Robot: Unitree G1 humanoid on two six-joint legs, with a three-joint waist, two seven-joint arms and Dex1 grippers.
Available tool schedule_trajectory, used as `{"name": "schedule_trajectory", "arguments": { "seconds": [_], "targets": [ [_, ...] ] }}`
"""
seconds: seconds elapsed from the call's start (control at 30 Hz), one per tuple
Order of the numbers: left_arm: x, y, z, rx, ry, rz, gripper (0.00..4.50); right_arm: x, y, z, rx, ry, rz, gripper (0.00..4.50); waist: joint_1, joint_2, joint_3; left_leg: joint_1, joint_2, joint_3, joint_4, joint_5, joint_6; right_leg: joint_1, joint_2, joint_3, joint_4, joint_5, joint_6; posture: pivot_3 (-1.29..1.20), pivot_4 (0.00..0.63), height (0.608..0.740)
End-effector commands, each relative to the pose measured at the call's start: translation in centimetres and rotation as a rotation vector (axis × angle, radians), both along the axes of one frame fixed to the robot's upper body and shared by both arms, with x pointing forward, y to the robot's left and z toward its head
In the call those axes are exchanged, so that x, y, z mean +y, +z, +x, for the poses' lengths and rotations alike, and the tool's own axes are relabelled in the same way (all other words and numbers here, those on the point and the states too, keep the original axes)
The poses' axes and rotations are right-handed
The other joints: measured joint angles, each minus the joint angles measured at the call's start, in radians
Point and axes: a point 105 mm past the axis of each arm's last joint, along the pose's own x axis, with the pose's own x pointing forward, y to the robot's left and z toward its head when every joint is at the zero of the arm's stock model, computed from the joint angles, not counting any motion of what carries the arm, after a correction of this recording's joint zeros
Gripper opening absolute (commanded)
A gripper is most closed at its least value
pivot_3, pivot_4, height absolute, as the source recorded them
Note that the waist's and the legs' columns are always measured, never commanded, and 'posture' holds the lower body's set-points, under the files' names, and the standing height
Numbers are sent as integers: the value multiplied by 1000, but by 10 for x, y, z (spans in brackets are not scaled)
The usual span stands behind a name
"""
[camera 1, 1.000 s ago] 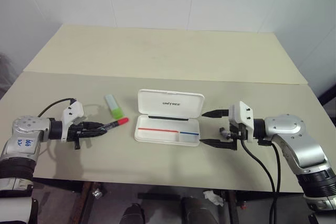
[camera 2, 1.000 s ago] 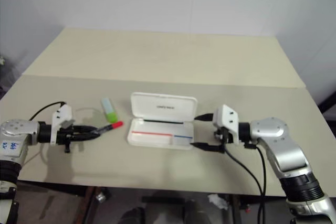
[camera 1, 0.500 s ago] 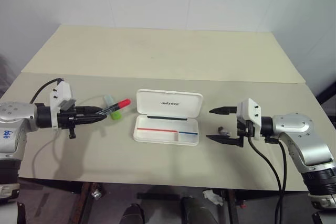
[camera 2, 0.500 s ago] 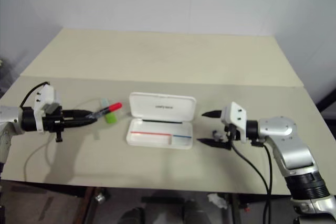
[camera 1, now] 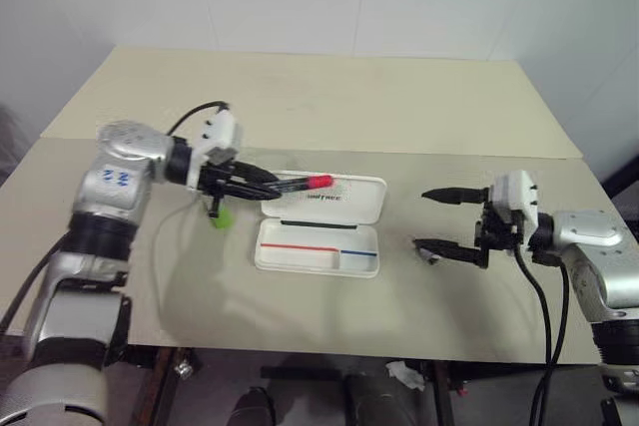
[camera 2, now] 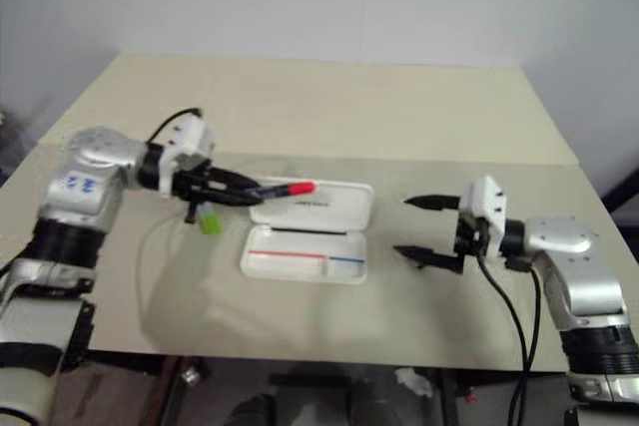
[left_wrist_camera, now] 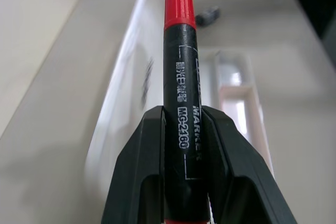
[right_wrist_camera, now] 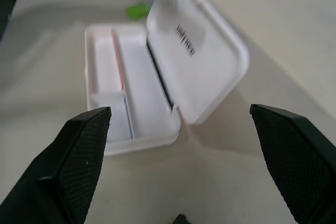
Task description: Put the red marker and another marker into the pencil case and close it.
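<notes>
The left gripper (camera 1: 262,185), clamping the red marker (camera 1: 300,184), has swung from the table edge to above the open pencil case (camera 1: 318,246); the right gripper (camera 1: 445,221) waits spread wide. 1 marker nears insertion.

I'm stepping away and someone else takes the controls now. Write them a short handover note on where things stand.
Left claw: shut on the red marker, held in the air over the lid of the pencil case, cap pointing toward the right claw.
Right claw: open, holding nothing, beside the case.
Case lies open on the table.
Green marker lies on the table, left of the case.
Done: red marker picked up.
Left: both markers in, close lid.
</notes>
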Motion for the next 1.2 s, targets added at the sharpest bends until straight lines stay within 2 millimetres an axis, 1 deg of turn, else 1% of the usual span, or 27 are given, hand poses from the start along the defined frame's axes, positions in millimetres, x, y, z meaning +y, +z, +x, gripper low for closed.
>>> {"name": "schedule_trajectory", "arguments": {
  "seconds": [0.03,0.1,0.2,0.23,0.33,0.43,0.47,0.57,0.67,0.83,1.0,1.2],
  "targets": [
    [-13,5,2,-32,-62,36,632,-4,10,-9,-45,-1,61,4500,-1,0,0,0,0,0,0,0,0,0,0,0,0,0,0,0,150,740],
    [-22,-1,4,-23,-89,63,632,-6,9,-12,-43,-12,75,4500,0,0,0,0,0,0,0,0,0,0,0,0,0,0,0,0,150,740],
    [-35,-8,6,-12,-131,87,632,-10,13,-16,-57,-30,120,4500,0,0,0,0,0,0,1,0,0,0,0,1,0,0,1,0,150,740],
    [-39,-14,6,-1,-143,116,632,-12,13,-18,-59,-27,121,4500,1,0,0,0,0,0,1,0,0,0,0,1,0,0,1,0,150,740],
    [-49,-25,10,-1,-151,155,632,-14,12,-23,-60,-22,111,4500,2,0,0,0,-1,0,2,0,1,1,0,2,0,1,2,0,150,740],
    [-58,-33,14,1,-129,182,632,-16,10,-24,-67,-42,94,4500,1,0,0,0,-1,0,2,0,1,1,0,2,0,1,2,0,150,740],
    [-60,-35,14,2,-122,190,632,-16,10,-23,-70,-47,94,4500,1,0,0,0,-1,0,2,0,1,1,0,2,0,1,2,0,150,740],
    [-61,-51,14,36,-106,255,632,-15,7,-24,-64,-65,90,4500,0,0,0,0,-1,0,2,0,1,1,0,2,0,1,2,0,150,740],
    [-61,-56,16,43,-76,270,632,-15,6,-24,-64,-78,91,4500,1,0,0,0,-1,0,1,0,1,1,1,2,0,1,2,0,150,740],
    [-63,-60,23,31,-15,270,632,-17,5,-24,-62,-96,89,4500,3,0,0,0,-1,0,2,0,1,1,1,3,0,1,3,0,150,740],
    [-68,-59,21,27,-15,264,632,-18,4,-24,-61,-107,84,4500,3,0,0,0,-1,0,1,1,1,1,1,3,0,1,3,0,150,740],
    [-70,-64,9,43,-44,274,632,-19,3,-23,-60,-118,80,4500,3,0,0,0,-1,0,1,1,1,1,1,3,0,1,3,0,150,740]
  ]
}}
